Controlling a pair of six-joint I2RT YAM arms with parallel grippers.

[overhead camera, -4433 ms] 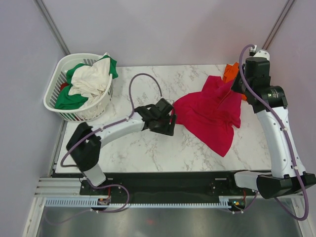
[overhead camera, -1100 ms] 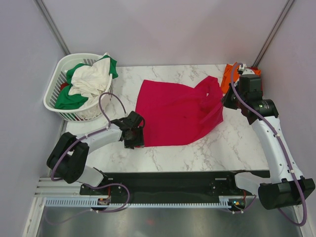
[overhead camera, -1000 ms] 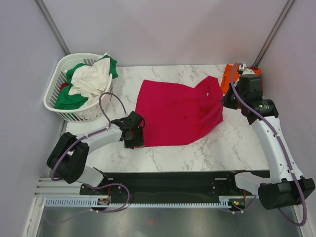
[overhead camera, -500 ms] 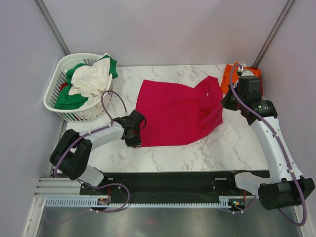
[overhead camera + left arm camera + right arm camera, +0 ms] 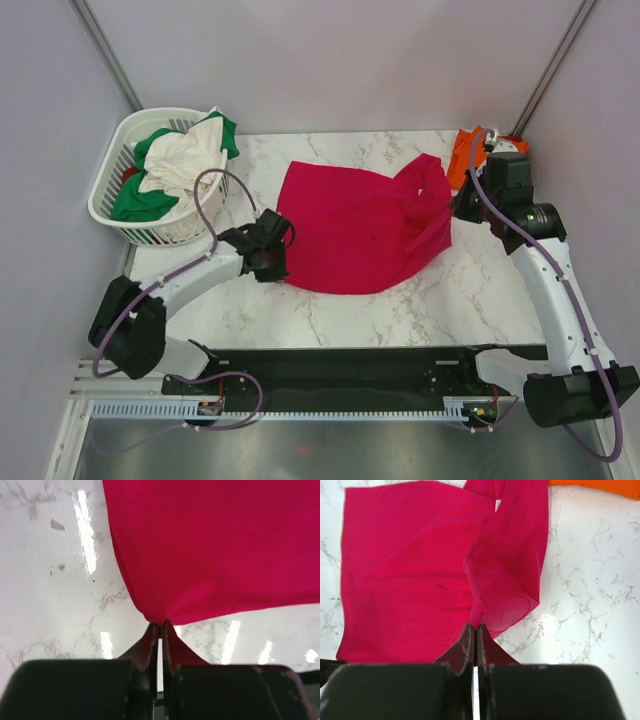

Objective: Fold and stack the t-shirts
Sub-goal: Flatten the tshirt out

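Left gripper (image 5: 270,252) sits just right of the basket (image 5: 108,182), which holds a green shirt (image 5: 140,203) and a white shirt (image 5: 185,160) in a heap. Its fingers are clenched on the near-left corner of the pink shirt (image 5: 355,228), and the wrist view shows the cloth drawn to a small peak between the tips, lifted a little off the table (image 5: 430,300). From there the pink shirt lies spread across the middle of the marble, mostly flat, with its right part folded over itself in a loose lobe. At that lobe the right gripper (image 5: 457,205) is likewise pinched tight on the hem – its own camera shows the fabric running into the closed tips. Beyond it, in the far right corner, an orange shirt (image 5: 461,150) lies apart from the pink one. The cloth looks light, thin and limp: it will sag between two holds, drape rather than keep a crease, and slide easily over the smooth top. Corners and hems seem the sound places to grip – a pinch mid-panel would only bunch it – and both holds should move together so that the edge stays taut.
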